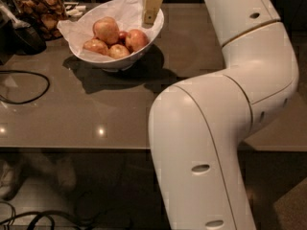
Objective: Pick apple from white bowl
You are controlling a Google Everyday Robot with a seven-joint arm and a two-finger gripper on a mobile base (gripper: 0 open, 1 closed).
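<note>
- Dim room; grey-brown worktop [96, 109] fills the middle of the view, glossy, with two small light spots near its front edge.
- Gripper [151, 6] hangs at 12 o'clock in the view, tan, pointing down over the 2 o'clock rim of the white bowl [115, 64]. Tip is just above the rim. Cannot tell whether it is spread or pressed together. Holds nothing visible.
- The apple [137, 39], pinkish-red with orange-yellow patches, lies inside the bowl on its 3 o'clock side, just below and left of the gripper tip, apart from it.
- Small deep-red apple [123, 34] is tucked at its 9 o'clock, mostly hidden.
- Larger pale apple [106, 29] sits highest in the pile, at 10 o'clock of the bowl.
- Two more apples [96, 46] lie along the front, at 7 to 8 o'clock.
- Crumpled white paper [125, 9] lines the bowl and spills over the back rim.
- Jar [41, 8] with brown contents stands at 10 o'clock of the bowl, near it.
- Black cable [44, 83] loops on the worktop at 8 o'clock, well apart.
- White robot arm [230, 109] bulks across the right half, bent at the elbow.
</note>
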